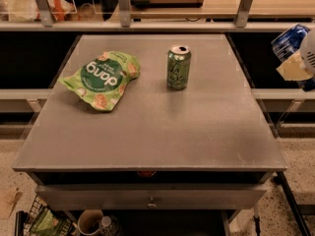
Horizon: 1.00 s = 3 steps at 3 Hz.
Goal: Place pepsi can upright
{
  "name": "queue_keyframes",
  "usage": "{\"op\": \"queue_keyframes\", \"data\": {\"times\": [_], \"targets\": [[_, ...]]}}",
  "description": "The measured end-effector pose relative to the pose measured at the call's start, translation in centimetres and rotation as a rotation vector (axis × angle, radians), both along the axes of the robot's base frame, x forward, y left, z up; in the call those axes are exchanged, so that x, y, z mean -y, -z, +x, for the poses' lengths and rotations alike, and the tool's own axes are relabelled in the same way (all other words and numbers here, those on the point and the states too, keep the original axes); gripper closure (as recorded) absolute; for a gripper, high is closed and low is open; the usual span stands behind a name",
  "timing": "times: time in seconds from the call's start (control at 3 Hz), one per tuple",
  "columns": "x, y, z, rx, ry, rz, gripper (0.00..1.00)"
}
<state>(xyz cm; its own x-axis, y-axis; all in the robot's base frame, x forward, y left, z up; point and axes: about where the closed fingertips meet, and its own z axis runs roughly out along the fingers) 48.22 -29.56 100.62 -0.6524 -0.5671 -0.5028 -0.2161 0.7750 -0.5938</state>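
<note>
The pepsi can is blue with white print and is held tilted in the air, beyond the table's right edge at the far right of the camera view. My gripper is shut on it, and one cream finger crosses the can's body. Most of the arm is cut off by the frame's right edge. The can is well above the grey table and touches nothing else.
A green can stands upright at the table's middle back. A green snack bag lies flat at the back left. A railing and shelves run behind the table, a side ledge sits to the right, and a drawer is under the front edge.
</note>
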Motion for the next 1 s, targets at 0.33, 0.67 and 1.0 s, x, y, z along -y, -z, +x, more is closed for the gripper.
{"op": "queue_keyframes", "data": {"times": [0.33, 0.67, 1.0], "targets": [[2.1, 1.2, -2.8, 0.075, -0.051, 0.091, 1.0], [1.2, 1.8, -2.4, 0.187, -0.193, 0.205, 1.0], [0.0, 0.6, -0.5, 0.272, -0.27, 0.263, 1.0]]}}
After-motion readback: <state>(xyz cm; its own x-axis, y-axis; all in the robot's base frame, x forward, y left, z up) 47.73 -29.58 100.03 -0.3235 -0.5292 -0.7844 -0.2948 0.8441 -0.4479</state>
